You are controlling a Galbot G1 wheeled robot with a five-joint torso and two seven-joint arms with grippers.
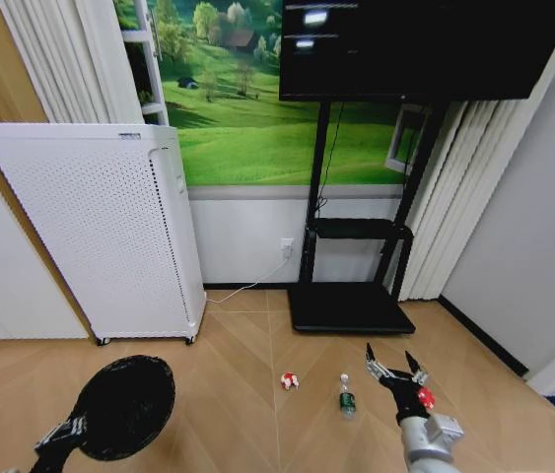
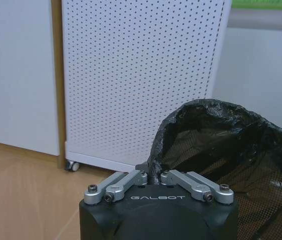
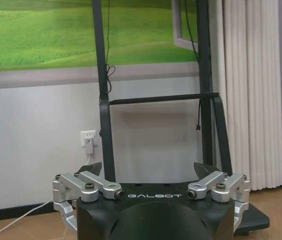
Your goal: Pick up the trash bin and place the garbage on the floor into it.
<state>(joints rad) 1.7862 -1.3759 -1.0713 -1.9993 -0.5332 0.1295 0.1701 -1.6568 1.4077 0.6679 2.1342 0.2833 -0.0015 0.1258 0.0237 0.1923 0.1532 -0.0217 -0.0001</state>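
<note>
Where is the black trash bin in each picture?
Head view: the trash bin sits low on the left, held by the left gripper.
Left wrist view: it lies just past the fingers.
Right wrist view: not in it.
Shared landmark: white perforated appliance.

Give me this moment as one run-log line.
left gripper: shut on trash bin rim, bin lifted | right gripper: open, empty, beside bottle | red-and-white wad: on floor | bin: no garbage seen inside

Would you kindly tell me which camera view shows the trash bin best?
The head view: the whole trash bin shows there, held up by the left gripper. The left wrist view gives just its rim and liner close up, pinched by the fingers.
</note>
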